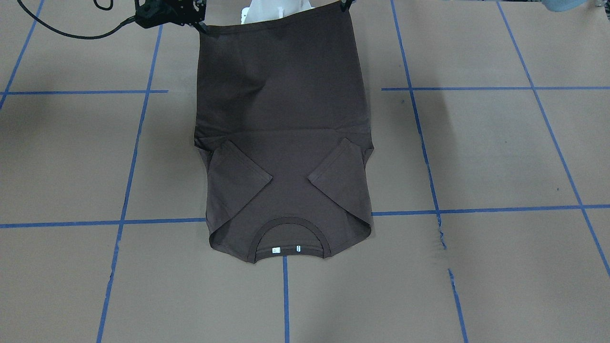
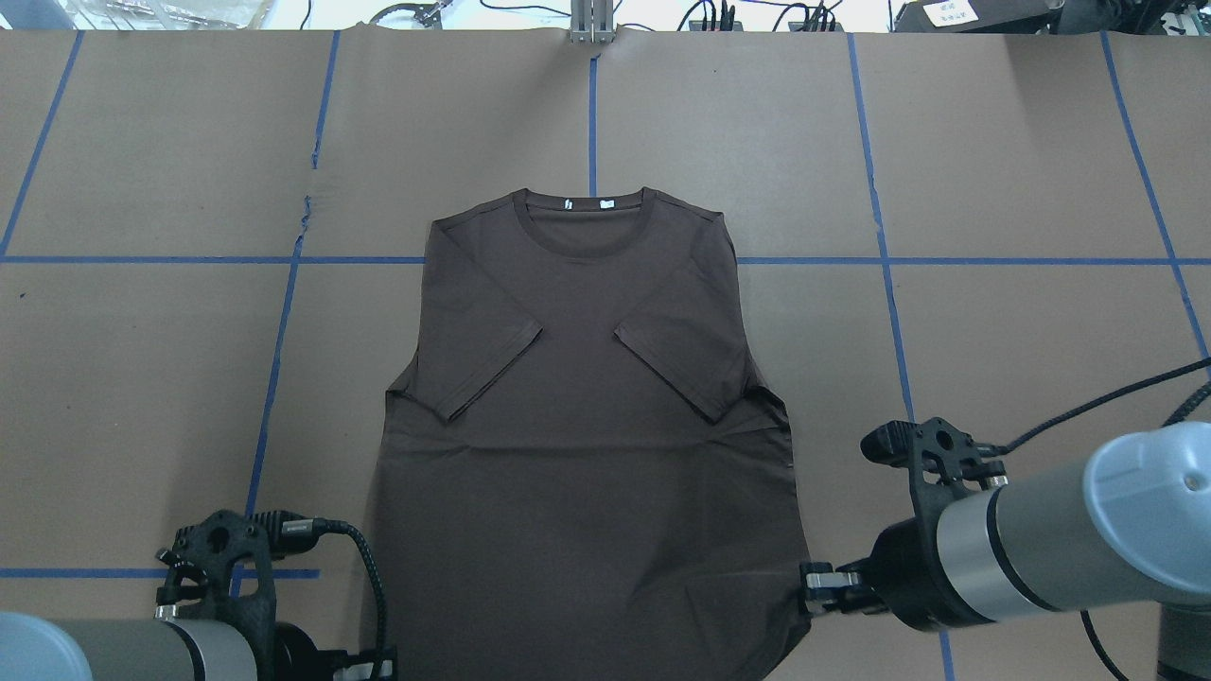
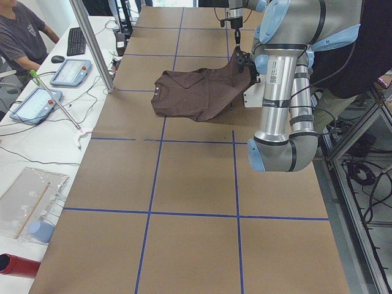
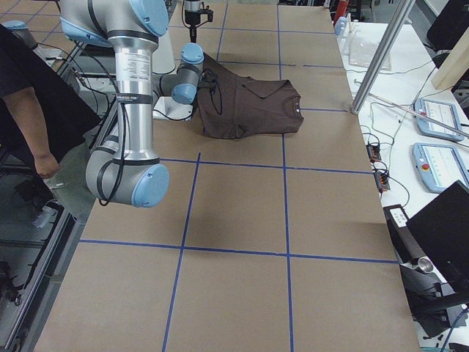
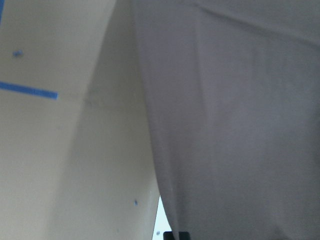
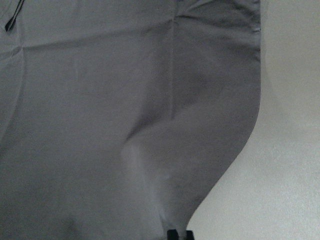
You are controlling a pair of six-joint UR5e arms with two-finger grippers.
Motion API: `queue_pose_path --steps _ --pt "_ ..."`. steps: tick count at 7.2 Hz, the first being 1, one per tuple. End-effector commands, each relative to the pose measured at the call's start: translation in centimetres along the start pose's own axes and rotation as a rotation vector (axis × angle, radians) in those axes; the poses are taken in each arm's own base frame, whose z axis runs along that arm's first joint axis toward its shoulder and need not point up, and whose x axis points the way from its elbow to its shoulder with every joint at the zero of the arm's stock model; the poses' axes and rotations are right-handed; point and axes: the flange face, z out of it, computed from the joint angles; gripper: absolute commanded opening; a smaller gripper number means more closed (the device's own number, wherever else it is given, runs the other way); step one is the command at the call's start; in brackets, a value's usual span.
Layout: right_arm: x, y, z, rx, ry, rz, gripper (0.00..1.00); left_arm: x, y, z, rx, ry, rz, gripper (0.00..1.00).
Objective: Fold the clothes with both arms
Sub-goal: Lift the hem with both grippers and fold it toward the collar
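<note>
Now the T-shirt (image 2: 587, 407) lies on the table (image 2: 993, 331) with sleeves folded inward (collar farthest from the robot), its near hem lifted, left gripper (image 2: 374, 670) and right gripper (image 2: 806, 588) each clamped on a hem corner.

Free passage over brown paper-covered table (image 2: 993, 170) either side of dark brown-grey T-shirt (image 2: 577, 426); grey metal post (image 2: 591, 28) at far edge.

Raised and spread apart, with left gripper (image 2: 374, 667) and right gripper (image 2: 812, 586) each clamped on a hem corner of the T-shirt (image 2: 587, 473).
</note>
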Motion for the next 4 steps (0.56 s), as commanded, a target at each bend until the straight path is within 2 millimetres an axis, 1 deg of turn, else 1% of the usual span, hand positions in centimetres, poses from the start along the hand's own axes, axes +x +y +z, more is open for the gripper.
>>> queue_pose_path --steps 1,2,3,4 --pt "0.2 -6.6 0.4 0.110 0.026 -0.116 0.00 -0.9 -7.3 -1.1 0.107 -0.028 0.064 0.00" --pt "0.3 -10.1 -0.5 0.168 0.040 -0.204 0.00 -1.7 -11.7 -1.2 0.147 -0.062 0.083 0.00" --pt "0.6 -14.0 -0.8 0.222 0.072 -0.237 0.00 -1.0 -16.5 -0.9 0.210 -0.091 0.105 0.00" --pt "0.8 -18.4 -1.0 0.270 0.101 -0.229 0.00 -0.4 -21.0 0.6 0.255 -0.130 0.112 0.00"
